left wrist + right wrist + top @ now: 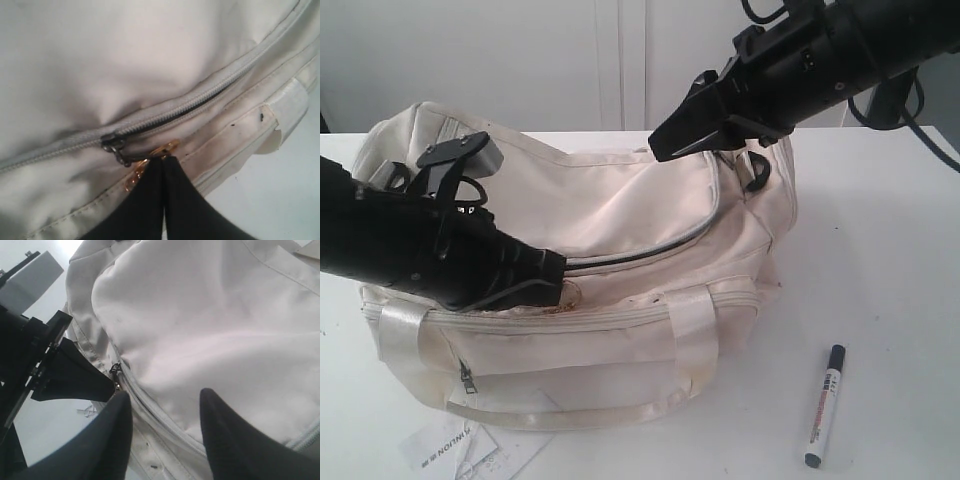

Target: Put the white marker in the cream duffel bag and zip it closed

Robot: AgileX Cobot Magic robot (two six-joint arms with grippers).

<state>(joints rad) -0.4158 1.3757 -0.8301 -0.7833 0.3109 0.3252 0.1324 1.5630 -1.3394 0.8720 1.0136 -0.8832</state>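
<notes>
1. Work surface: a flat white table [880,260] carries all items.

2. Bag: the large, soft cream fabric duffel bag [620,210] lies at the centre-left of the table, with its shiny cream strap handles [695,335] facing the front edge. The curved top zip [200,97] is partly undone. The teeth are joined on one side of the slider, and a narrow dark gap shows on the other side.

3. Left gripper [162,160]: the jaws are pressed together. They are clamped on the gold metal pull tab [167,148] at the front of the bag, just beside the slider. Gold metal shows on both sides of the fingertips.

4. Right gripper [162,392]: the two black fingers [220,410] stand apart with nothing between them. The gripper hovers over the top flap, above the right half of the bag in the exterior view.

5. Paper: a white printed paper sheet [460,445] lies on the table, with one edge tucked under the front left corner of the bag.

6. Marker: the slim white-barrelled marker [825,405] with a black cap lies flat on the table. It is in front of and to the right of the bag, apart from it and from both grippers.

7. Slider: the small dark metal slider [111,142] sits on the top zip near the left fingertips.
</notes>
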